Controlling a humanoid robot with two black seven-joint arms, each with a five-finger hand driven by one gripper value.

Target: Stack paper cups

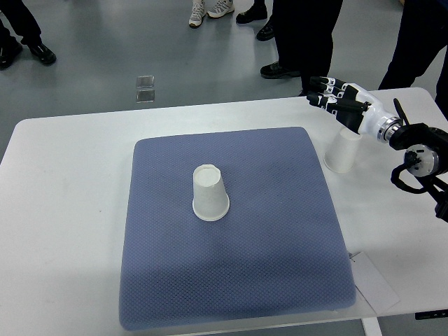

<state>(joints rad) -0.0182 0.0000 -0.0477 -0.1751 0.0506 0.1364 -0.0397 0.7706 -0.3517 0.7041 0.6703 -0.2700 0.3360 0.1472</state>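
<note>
Paper cups (210, 194), 2, unmarked, upside down; right hand (341, 99) fingers extended over 1, empty.

Two paper cups, one mat, one table, one robot hand, several onlookers.

The count gives two white paper cups: one cup on the mat (210, 194), upside down, and a second cup off the mat (342, 150) on the bare tabletop. There is one blue mat (280, 231), one white table (63, 210), and one robot hand, the right hand (339, 100). One white card (374, 283) lies at the table's near right corner. On the floor one small clear object (145, 88) shows, with at least four pairs of legs or shoes (210, 10) along the top edge.
</note>
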